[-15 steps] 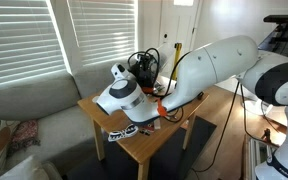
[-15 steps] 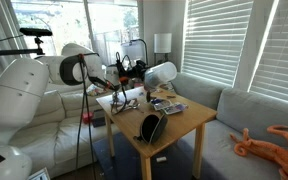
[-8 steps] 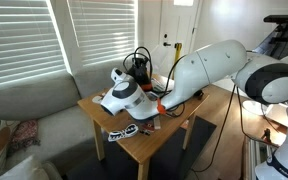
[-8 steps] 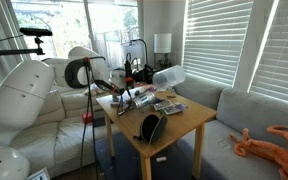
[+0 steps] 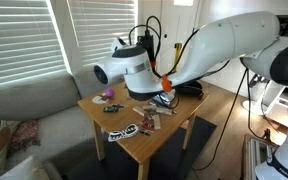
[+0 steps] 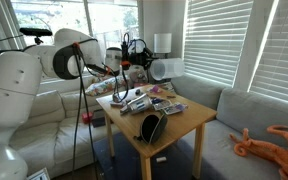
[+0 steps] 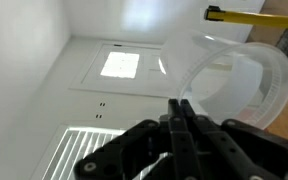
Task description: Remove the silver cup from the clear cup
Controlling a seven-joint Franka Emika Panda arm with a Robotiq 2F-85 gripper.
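High above the cluttered worktop [image 6: 184, 122], the pincer [image 7: 177, 106] is clenched on the wall of the clear cup [image 7: 234, 85]. As far as we can judge from the wrist view, its two fingers press flat together with the thin plastic between them. The relation that matters is this: in that view the clear cup sits up and to the right of the fingertips, gripped at its edge. Its long axis runs roughly along the fingers rather than across them, so the wide whitish rim faces back toward the gripper. In an exterior view the same cup [image 6: 158, 68] hangs tipped on its side at the end of the arm, well apart from the worktop beneath. We see straight through the plastic and find nothing grey inside. We can pick out the silver cup among the small things scattered on the worktop. In our judgement, the coming move turns on that axis: a tilt of the wrist decides whether the mouth points down or up.
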